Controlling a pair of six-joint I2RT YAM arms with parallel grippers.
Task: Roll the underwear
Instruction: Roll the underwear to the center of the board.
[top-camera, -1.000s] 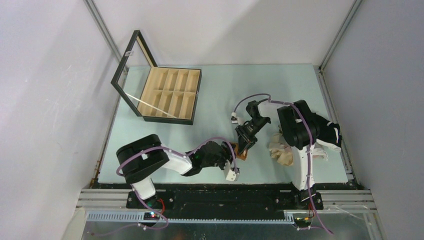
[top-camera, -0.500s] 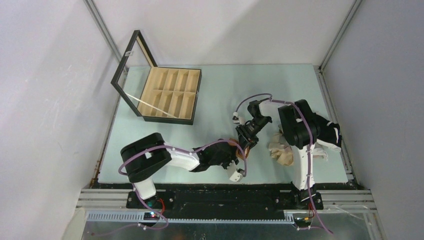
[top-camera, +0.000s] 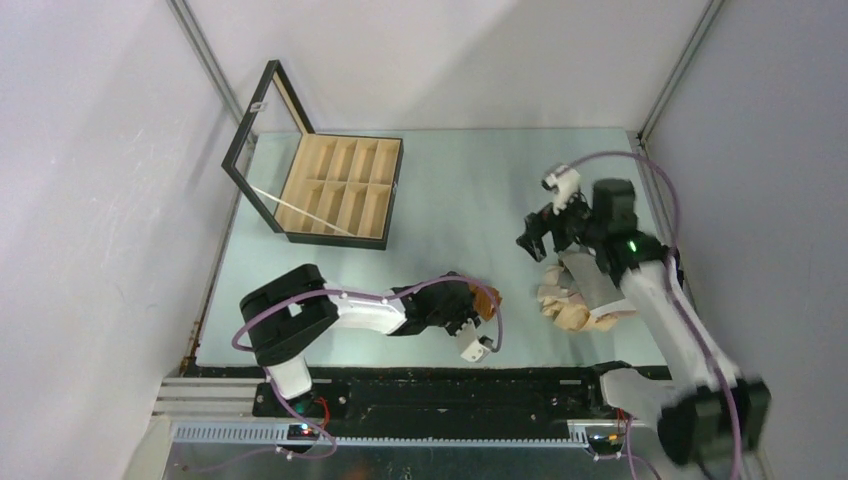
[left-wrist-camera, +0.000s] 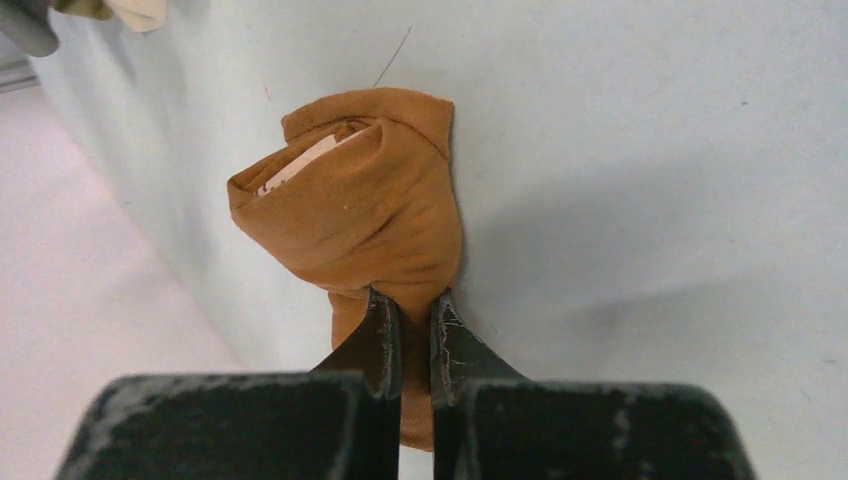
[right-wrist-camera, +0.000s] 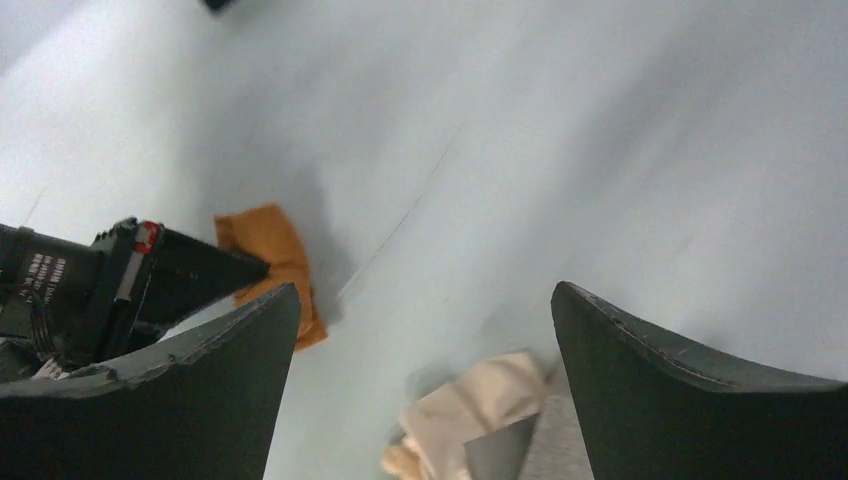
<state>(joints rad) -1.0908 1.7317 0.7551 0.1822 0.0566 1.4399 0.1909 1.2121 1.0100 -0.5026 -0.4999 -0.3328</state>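
Two arms are at work over the pale green table (top-camera: 450, 180). The left tool (left-wrist-camera: 410, 305) has its two fingers (left-wrist-camera: 380, 335) pressed almost together, pinching one end of a single rust-brown underwear (left-wrist-camera: 360, 215). That piece lies as a short, loose roll on the table, with a pale label showing in its open far end. From above, it sits at the near edge of the table, about midway between left and right, with the left tool (top-camera: 472, 308) lying low just to its left.

The right tool (right-wrist-camera: 425, 290) is spread wide and holds nothing, its two dark fingers (right-wrist-camera: 200, 380) well apart. In the overhead view the right tool (top-camera: 532, 240) hangs above the table, farther back and to the right of the roll, clear of any cloth. Its own camera looks down on the rust-brown underwear (right-wrist-camera: 275, 250) and the tip of the left tool (right-wrist-camera: 200, 275) gripping it.

A small pile of underwear (top-camera: 570, 300) rests near the right arm, to the right of the roll and apart from it. Beige and grey cloth show in it, but the number of pieces cannot be told.

One black-framed wooden box (top-camera: 335, 190) stands at the far left with its glass lid (top-camera: 255, 150) open; eight compartments show, in two rows of four.
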